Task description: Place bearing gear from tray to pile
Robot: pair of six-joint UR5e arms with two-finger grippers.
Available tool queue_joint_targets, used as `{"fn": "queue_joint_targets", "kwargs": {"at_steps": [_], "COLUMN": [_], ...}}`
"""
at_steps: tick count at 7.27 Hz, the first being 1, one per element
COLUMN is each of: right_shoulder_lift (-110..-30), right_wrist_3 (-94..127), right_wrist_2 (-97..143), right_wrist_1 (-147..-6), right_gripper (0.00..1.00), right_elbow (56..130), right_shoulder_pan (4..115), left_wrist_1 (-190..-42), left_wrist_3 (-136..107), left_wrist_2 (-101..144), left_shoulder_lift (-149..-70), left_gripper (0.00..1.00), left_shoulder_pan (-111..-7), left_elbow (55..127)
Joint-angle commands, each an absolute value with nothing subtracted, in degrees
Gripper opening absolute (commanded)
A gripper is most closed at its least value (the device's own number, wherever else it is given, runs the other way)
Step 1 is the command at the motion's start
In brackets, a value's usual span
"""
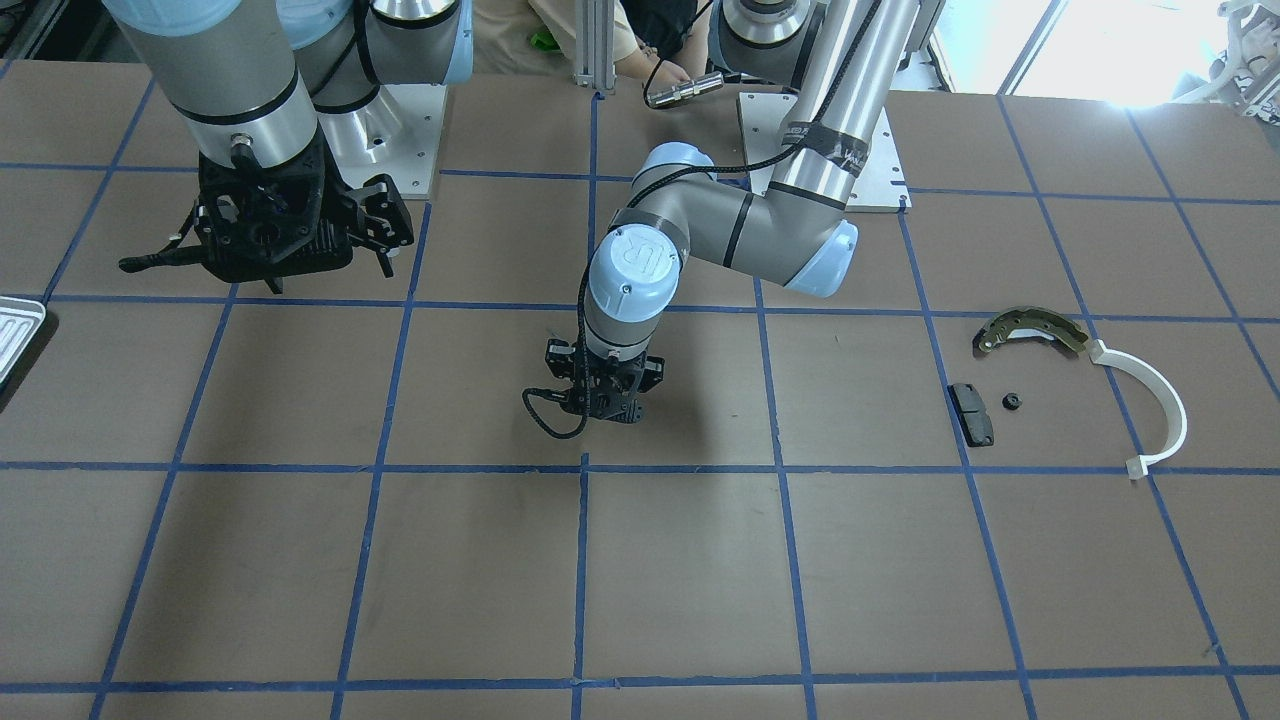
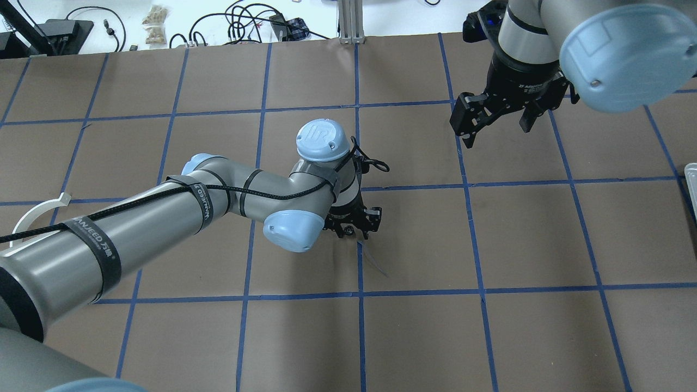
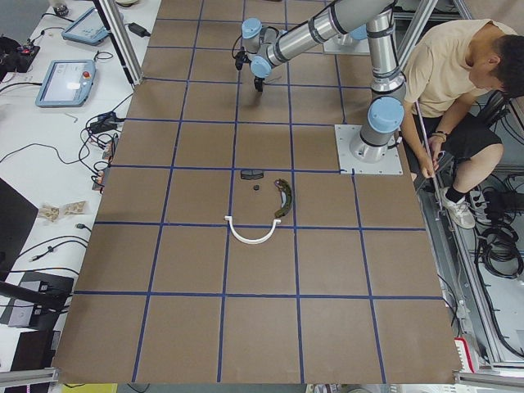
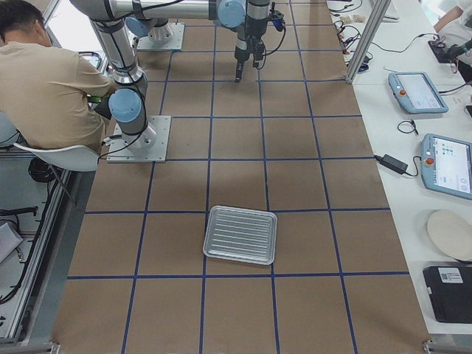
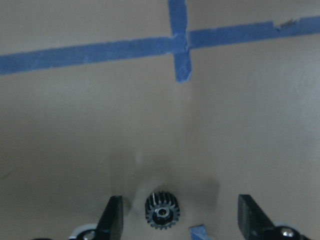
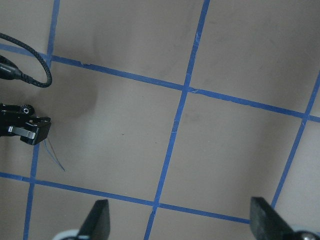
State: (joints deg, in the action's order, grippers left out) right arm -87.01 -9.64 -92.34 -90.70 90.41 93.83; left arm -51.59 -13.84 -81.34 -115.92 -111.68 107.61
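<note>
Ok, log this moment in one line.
left gripper: open, fingers either side of bearing gear on table, not touching | right gripper: open, empty | tray: nothing in it | pile: brake shoe, white arc, black pad

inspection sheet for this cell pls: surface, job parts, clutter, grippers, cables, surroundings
Surface: brown table with a blue tape grid.
Job's things: tray holds nothing; gear lies on the table; pile has brake shoe, white arc, black pad and small black round part.
Clutter: thin pale strand or scratch, cannot tell which.
Grippers: left gripper low, jaws open either side of the gear, not touching; right gripper raised, jaws open, empty.
Cables: black braided cable along the left arm, looped at the wrist.
Surroundings: seated operator; tablets on the side bench.
</note>
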Motion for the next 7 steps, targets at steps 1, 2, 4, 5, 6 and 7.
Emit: {"fn": "queue_joint_targets", "kwargs": {"at_steps": [1,2,4,5,6,7], "right_shoulder_lift": [-86.75,-86.84,-87.18,-87.19,-87.19,-87.01], "right_wrist_3": [-9.93,-9.84,-10.02,-10.02,-9.93,-9.93], "right_wrist_2": [-92.37,-92.37,-92.81,-92.64,-92.46,-92.46], "right_wrist_1": [-90.79,-90.79,-90.79,-90.88,-90.79,-90.88], "right_gripper": [1.0,1.0,1.0,1.0,1.0,1.0], "right_elbow": [90.44,90.44,90.35,90.35,90.44,90.35], "right_shoulder_pan": [93.87,93.87,93.87,93.87,93.87,93.87], "left_wrist_1": [-51.59,-51.59,-52.55,-56.21,-64.17,-74.43], "left_wrist_3": [-13.8,-13.71,-13.27,-10.4,-5.85,1.33], "left_wrist_2": [-81.47,-81.56,-83.04,-83.93,-84.02,-85.33], "left_shoulder_lift": [-116.19,-116.54,-114.09,-113.47,-112.34,-111.54], "left_gripper": [0.0,0.0,0.0,0.0,0.0,0.0], "left_shoulder_pan": [-111.71,-111.62,-110.4,-107.17,-101.92,-96.38], "left_elbow": [107.58,107.58,106.01,103.04,98.57,93.04]}}
